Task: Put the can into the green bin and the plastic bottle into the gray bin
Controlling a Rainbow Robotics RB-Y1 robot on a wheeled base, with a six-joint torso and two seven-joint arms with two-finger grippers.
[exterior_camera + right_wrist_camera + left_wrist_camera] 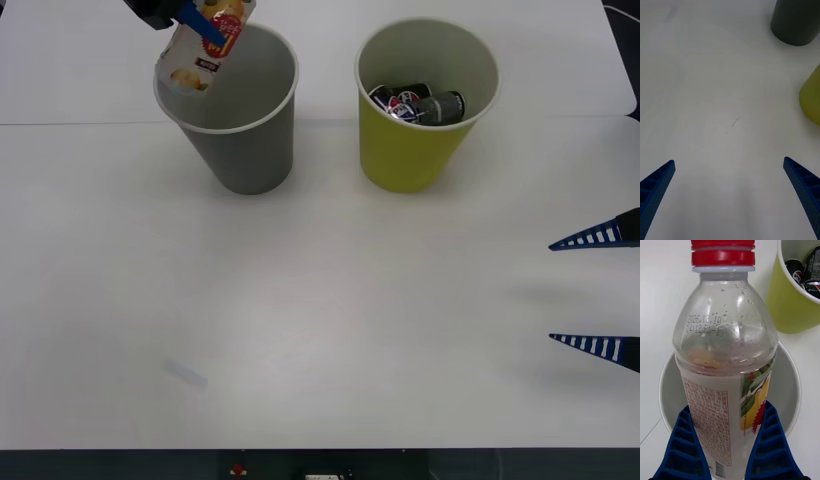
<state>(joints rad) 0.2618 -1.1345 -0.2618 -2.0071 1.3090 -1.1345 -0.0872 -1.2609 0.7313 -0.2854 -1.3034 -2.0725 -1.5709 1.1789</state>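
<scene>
Left gripper (pixel 207 28) sits at the table's 11 o'clock, above the far-left rim of the gray bin (pixel 245 150). Its blue fingers (pixel 685 450) are clamped on the lower body of the bottle (pixel 205 45), one on each side of the label. Bottle is tilted, off the table, overlapping the bin's rim in the front view; in the left wrist view the bin's pale mouth (pixel 790 390) lies directly behind the bottle (pixel 724 363). Red cap (pixel 723 253) on; droplets inside the clear shoulder; a printed date code visible there.

Green bin (pixel 410 150) stands upright at 1 o'clock, just beside the gray bin, not touching. Inside it lie several dark cans (pixel 420 105), with a red-white-blue mark on one.

Right gripper (pixel 598 290) rests at 3 o'clock, at the table's right edge, well apart from both bins, fingers spread wide, nothing between them.

Surface: plain white tabletop (pixel 320 330), a faint seam crossing it behind the bins, a pale smudge (pixel 185 373) at 7 o'clock. Right wrist view shows a small dark scratch (pixel 736 121) on the white top. Dark strip along the near edge.
</scene>
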